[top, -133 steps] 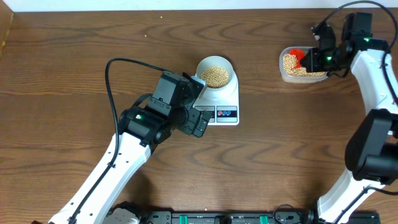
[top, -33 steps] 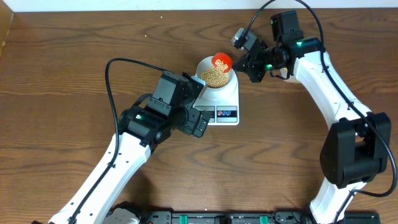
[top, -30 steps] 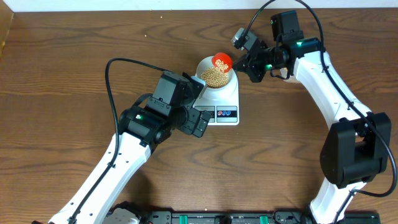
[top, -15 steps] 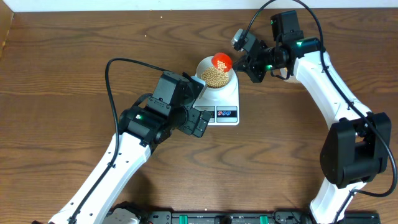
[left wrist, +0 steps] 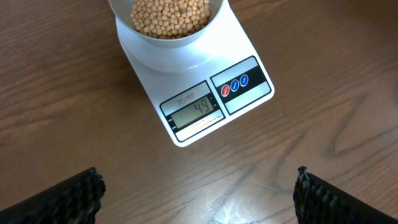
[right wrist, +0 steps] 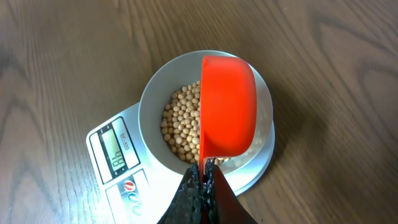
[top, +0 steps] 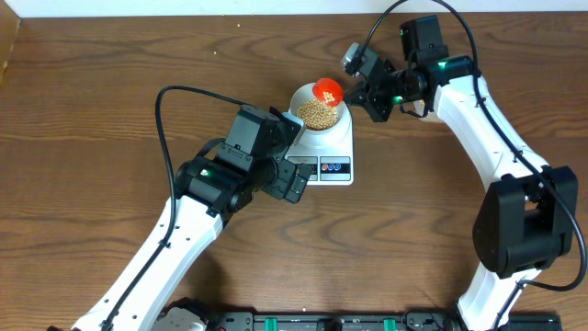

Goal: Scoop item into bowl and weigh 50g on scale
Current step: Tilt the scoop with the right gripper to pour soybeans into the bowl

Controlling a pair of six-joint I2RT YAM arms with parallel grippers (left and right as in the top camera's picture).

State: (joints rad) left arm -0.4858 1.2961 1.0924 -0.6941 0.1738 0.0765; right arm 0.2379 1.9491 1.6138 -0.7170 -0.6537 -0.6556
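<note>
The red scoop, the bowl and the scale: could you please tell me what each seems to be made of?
The red scoop: probably plastic, evenly coloured with a soft sheen. The bowl: smooth, pale, slightly glossy; ceramic or plastic, hard to tell. The scale: likely moulded plastic, smooth white casing with rounded corners.

Dark wood-grain table (top: pixel 92 110) — orange-red scoop (right wrist: pixel 227 106) tipped sideways above it.

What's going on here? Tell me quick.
The right gripper holds a red scoop tipped over the bowl of beans. The bowl sits on the scale, whose display reads 49, one short of the 50 target. The left gripper hangs open above the table in front of the scale, touching nothing.
</note>
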